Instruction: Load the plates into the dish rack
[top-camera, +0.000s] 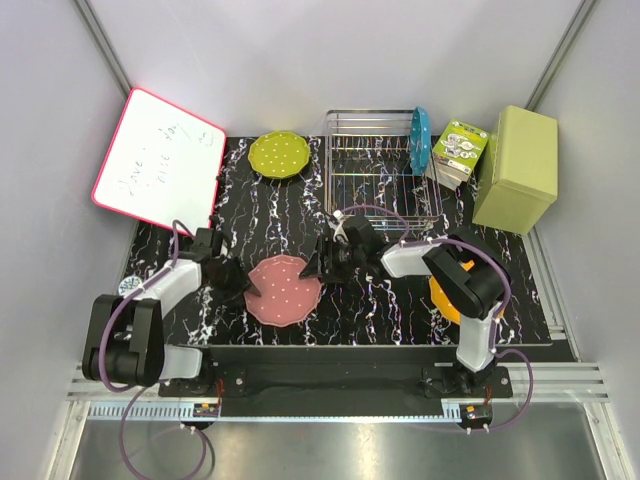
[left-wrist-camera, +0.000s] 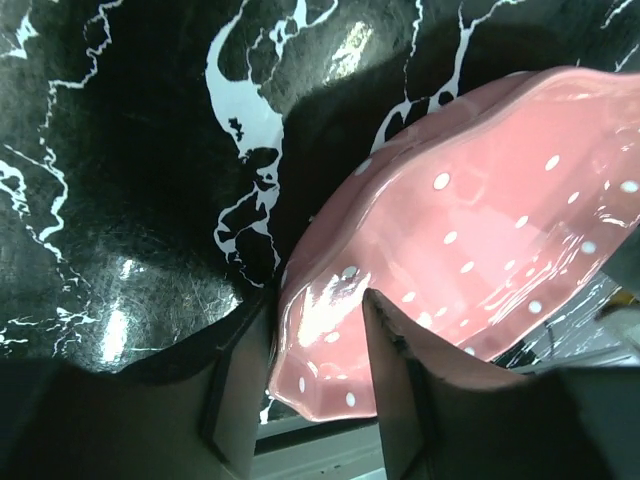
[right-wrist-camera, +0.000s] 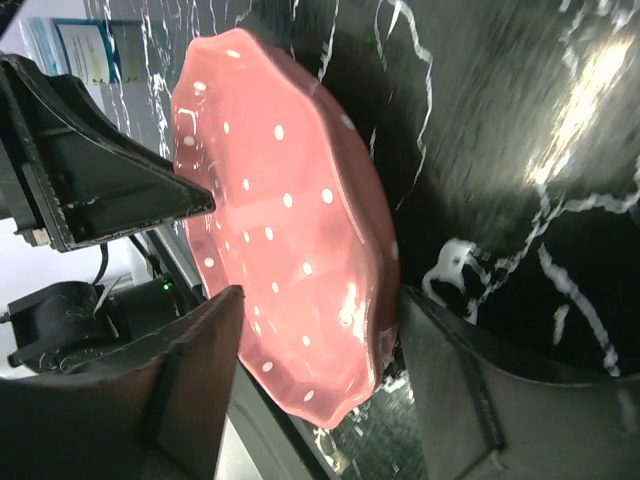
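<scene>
The pink plate lies at the front middle of the black marbled mat. My left gripper is closing on its left rim; in the left wrist view the fingers straddle the rim. My right gripper is open around the right rim, and its wrist view shows the plate between the spread fingers, one side raised off the mat. The blue plate stands on edge in the silver wire dish rack. The lime green plate lies at the back left of the rack. The orange plate is partly hidden under my right arm.
An olive-green box stands at the back right, with a small printed carton between it and the rack. A pink-framed whiteboard leans at the back left. Grey walls close in the mat on three sides.
</scene>
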